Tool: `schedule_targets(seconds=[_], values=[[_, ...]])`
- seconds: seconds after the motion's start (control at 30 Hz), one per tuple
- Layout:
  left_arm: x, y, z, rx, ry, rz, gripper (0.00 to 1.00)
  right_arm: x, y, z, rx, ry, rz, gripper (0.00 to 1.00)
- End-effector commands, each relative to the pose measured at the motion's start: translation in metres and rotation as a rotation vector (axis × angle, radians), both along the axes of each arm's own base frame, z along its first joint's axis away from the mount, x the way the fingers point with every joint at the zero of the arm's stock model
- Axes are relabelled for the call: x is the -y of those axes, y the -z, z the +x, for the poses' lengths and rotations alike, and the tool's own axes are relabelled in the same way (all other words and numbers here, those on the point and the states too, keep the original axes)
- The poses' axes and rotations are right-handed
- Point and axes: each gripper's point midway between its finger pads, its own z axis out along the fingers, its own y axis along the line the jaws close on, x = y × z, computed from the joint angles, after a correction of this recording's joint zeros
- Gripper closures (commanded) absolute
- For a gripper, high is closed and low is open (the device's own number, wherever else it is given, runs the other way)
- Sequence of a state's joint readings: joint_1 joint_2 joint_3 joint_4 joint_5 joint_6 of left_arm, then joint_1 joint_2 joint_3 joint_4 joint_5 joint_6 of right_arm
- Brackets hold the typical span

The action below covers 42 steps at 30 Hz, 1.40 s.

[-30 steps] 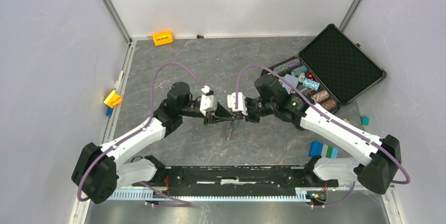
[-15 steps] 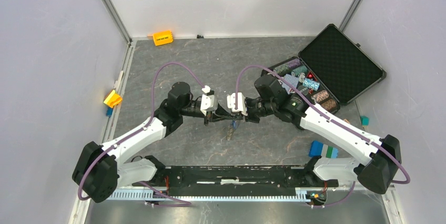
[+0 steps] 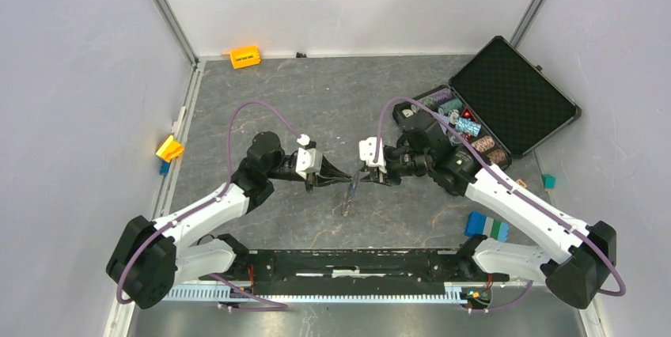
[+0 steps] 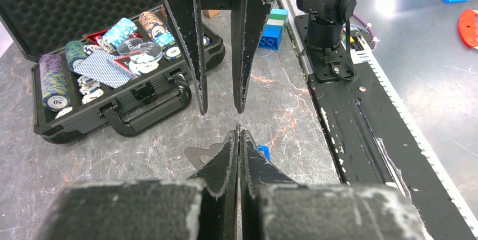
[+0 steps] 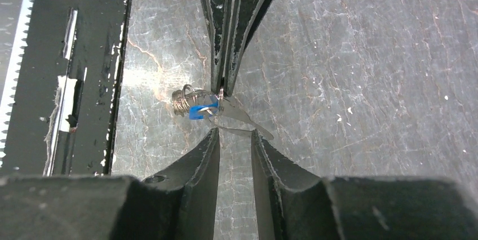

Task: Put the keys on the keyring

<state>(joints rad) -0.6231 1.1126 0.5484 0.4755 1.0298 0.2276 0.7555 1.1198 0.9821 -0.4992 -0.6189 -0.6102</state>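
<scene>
One chip case point(image 3: 510, 92), seemingly well apart from keys point(image 5: 209, 109).

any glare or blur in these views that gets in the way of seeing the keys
Right wrist: glare patch on the table beside the keys, which are sharp; the right hand's fingers up close are soft. Left wrist: glare on the grey surface at top right; the left hand's fingers are blurred. Top external: even light, keys tiny.
</scene>
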Motion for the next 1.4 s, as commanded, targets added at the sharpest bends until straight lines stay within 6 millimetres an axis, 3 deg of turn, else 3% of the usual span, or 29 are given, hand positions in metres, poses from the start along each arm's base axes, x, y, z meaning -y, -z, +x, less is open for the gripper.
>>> schedule_targets(seconds=[0.0, 0.57, 1.13, 1.37], values=[[0.001, -0.023, -0.006, 0.048, 0.030, -0.074, 0.98, -0.004, -0.008, -0.010, -0.030, -0.067, 0.082, 0.68], [0.001, -0.026, -0.010, 0.038, 0.044, -0.096, 0.98, -0.015, 0.002, -0.016, -0.148, -0.140, 0.108, 0.69], [0.000, -0.030, -0.016, 0.038, 0.071, -0.113, 0.98, -0.017, 0.008, -0.013, -0.165, -0.128, 0.103, 1.00], [0.000, -0.031, -0.019, 0.027, 0.082, -0.128, 0.98, -0.018, 0.011, -0.012, -0.180, -0.123, 0.101, 1.00]])
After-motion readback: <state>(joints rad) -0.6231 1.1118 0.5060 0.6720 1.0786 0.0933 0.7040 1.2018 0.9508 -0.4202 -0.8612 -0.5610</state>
